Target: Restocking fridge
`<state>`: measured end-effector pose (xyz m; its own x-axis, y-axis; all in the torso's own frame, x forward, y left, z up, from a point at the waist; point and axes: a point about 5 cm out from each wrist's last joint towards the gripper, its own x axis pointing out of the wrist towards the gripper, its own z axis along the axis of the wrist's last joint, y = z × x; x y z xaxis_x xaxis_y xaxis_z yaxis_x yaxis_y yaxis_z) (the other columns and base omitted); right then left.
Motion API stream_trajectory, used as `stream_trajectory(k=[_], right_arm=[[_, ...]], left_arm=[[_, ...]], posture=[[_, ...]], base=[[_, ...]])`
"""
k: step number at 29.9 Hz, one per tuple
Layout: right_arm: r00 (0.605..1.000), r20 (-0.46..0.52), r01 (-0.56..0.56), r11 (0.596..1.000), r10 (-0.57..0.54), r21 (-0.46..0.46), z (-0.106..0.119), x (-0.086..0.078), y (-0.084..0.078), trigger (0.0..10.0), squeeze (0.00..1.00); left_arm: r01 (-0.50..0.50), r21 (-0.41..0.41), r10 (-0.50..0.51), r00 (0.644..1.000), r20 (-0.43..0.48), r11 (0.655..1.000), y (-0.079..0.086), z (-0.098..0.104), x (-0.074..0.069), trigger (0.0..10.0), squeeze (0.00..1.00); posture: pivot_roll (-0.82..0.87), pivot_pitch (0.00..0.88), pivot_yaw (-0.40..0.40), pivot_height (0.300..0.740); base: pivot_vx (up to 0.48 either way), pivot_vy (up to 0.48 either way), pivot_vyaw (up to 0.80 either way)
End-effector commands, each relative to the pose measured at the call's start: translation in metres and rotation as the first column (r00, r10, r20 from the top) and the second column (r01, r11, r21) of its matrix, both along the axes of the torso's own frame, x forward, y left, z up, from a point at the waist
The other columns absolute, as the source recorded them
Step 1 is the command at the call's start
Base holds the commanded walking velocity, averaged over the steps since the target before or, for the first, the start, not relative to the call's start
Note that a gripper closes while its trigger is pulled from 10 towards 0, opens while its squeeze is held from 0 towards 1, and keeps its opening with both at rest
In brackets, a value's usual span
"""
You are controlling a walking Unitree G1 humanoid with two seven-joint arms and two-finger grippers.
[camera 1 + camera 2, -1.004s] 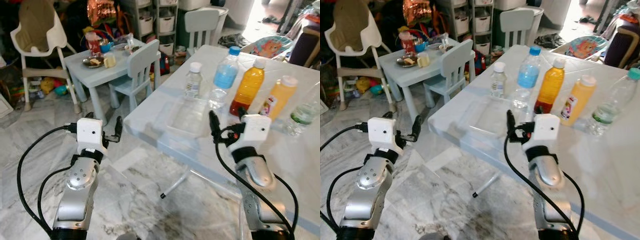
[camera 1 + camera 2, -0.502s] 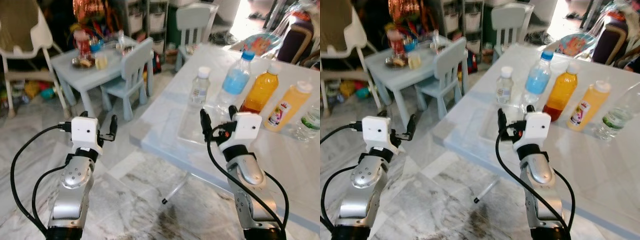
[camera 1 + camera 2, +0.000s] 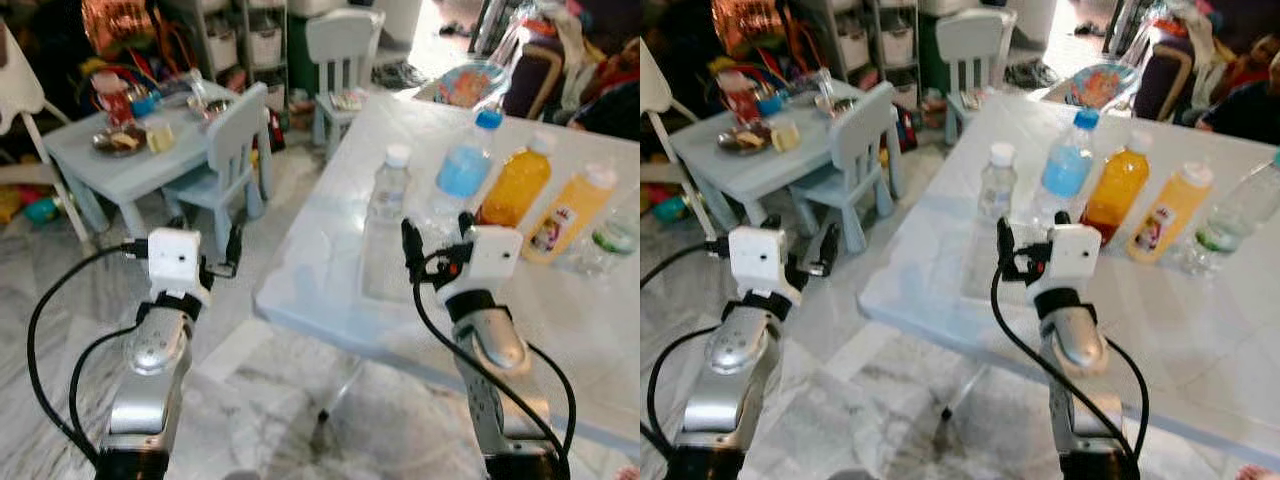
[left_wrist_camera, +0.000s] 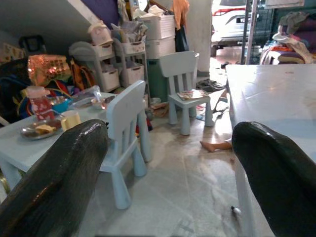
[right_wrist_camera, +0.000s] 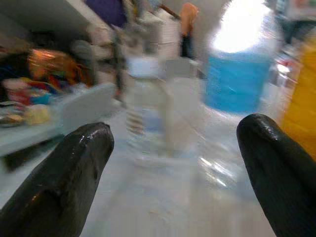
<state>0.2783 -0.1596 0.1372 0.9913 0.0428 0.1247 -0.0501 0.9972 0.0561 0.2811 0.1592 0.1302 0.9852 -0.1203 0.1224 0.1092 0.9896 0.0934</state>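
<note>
A cluttered home room with a marble-patterned floor holds a pale table [image 3: 560,300] on the robot's right and a small light-blue children's table [image 3: 100,165] with two matching little chairs [image 3: 235,130] further off on the left, storage shelves behind. On the pale table the bottles stand upright in a loose row: a small clear water bottle [image 3: 388,185] with a white cap, a blue-labelled bottle [image 3: 463,165] beside it, then an orange drink bottle [image 3: 514,180], a yellow juice bottle [image 3: 572,210] and, at the far right edge, a clear bottle with a green label [image 3: 610,235]. The right gripper [image 3: 437,228] is raised over the table's near part, its black fingers spread wide; the small clear bottle and the blue-labelled one stand just beyond its fingertips, apart from them, and in the right wrist view both show blurred between the two fingers [image 5: 64,173]. A clear shallow tray [image 3: 385,265] lies on the table under and in front of that gripper. The left gripper [image 3: 215,250] hovers over the floor beside the table's edge, fingers likewise spread, pointing towards the little chairs.
</note>
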Motion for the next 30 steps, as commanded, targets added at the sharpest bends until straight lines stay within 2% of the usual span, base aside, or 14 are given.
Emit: stream_trajectory(k=[1, 3, 7, 11, 12, 13, 17, 20, 22, 25, 30], right_arm=[[0.994, -0.066, 0.082, 0.997, -0.081, 0.013, -0.012, -0.002, -0.013, 10.0, 0.00], [0.989, -0.090, 0.120, 0.993, -0.119, 0.012, -0.020, -0.008, -0.021, 10.0, 0.00], [0.986, -0.097, 0.136, 0.991, -0.134, 0.014, -0.022, -0.011, -0.026, 10.0, 0.00], [0.987, -0.113, 0.124, 0.991, -0.118, 0.052, -0.024, -0.009, -0.026, 10.0, 0.00], [0.984, -0.138, 0.122, 0.988, -0.109, 0.091, -0.028, -0.010, -0.026, 10.0, 0.00], [0.984, -0.154, 0.114, 0.986, -0.095, 0.124, -0.031, -0.010, -0.025, 10.0, 0.00], [0.988, -0.143, 0.071, 0.989, -0.052, 0.129, -0.031, -0.009, -0.023, 10.0, 0.00], [0.991, -0.132, 0.036, 0.985, -0.014, 0.168, -0.030, -0.008, -0.019, 10.0, 0.00], [0.986, -0.164, 0.018, 0.974, 0.020, 0.224, -0.035, -0.008, -0.016, 10.0, 0.00], [0.980, -0.170, -0.055, 0.966, 0.100, 0.251, -0.039, -0.012, -0.006, 10.0, 0.00], [0.974, -0.174, -0.090, 0.948, 0.148, 0.304, -0.042, -0.013, 0.000, 10.0, 0.00]], left_arm=[[0.011, -0.008, -0.011, 1.000, 0.001, 1.000, -0.002, 0.001, -0.001, 10.0, 0.00], [0.013, -0.008, -0.013, 1.000, 0.001, 1.000, -0.002, 0.001, -0.001, 10.0, 0.00], [0.017, -0.009, -0.017, 1.000, -0.001, 1.000, -0.002, 0.000, -0.002, 10.0, 0.00], [0.022, -0.011, -0.022, 1.000, 0.001, 1.000, -0.003, 0.001, -0.001, 10.0, 0.00], [0.024, -0.012, -0.024, 1.000, 0.002, 1.000, -0.004, 0.001, 0.000, 10.0, 0.00], [0.026, -0.011, -0.026, 1.000, 0.003, 1.000, -0.004, 0.001, 0.000, 10.0, 0.00], [0.028, -0.010, -0.028, 1.000, 0.003, 1.000, -0.004, 0.002, 0.000, 10.0, 0.00], [0.028, -0.008, -0.028, 1.000, 0.002, 1.000, -0.004, 0.001, 0.000, 10.0, 0.00], [0.028, -0.007, -0.028, 1.000, 0.000, 1.000, -0.004, 0.001, -0.001, 10.0, 0.00], [0.032, -0.006, -0.032, 0.999, -0.001, 0.999, -0.005, 0.001, -0.001, 10.0, 0.00], [0.038, -0.007, -0.038, 0.999, -0.005, 0.999, -0.006, 0.000, -0.001, 10.0, 0.00]], posture=[[0.03, 0.015, 0.008, 0.740], [0.02, 0.019, 0.008, 0.740], [0.02, 0.019, 0.010, 0.740], [0.02, 0.019, 0.013, 0.740], [0.02, 0.019, 0.013, 0.740], [0.02, 0.020, 0.014, 0.740], [0.02, 0.021, 0.016, 0.740], [0.02, 0.022, 0.016, 0.740], [0.03, 0.022, 0.016, 0.740], [0.03, 0.025, 0.016, 0.740], [0.03, 0.027, 0.019, 0.740]], base=[[0.000, 0.000, 0.00], [0.000, 0.000, 0.00], [0.000, 0.000, 0.00], [0.000, 0.000, 0.00], [0.000, 0.000, 0.00], [0.000, 0.000, 0.00], [0.000, 0.000, 0.00], [0.000, 0.000, 0.00], [0.000, 0.000, 0.00], [0.000, 0.000, 0.00], [0.000, 0.000, 0.00]])
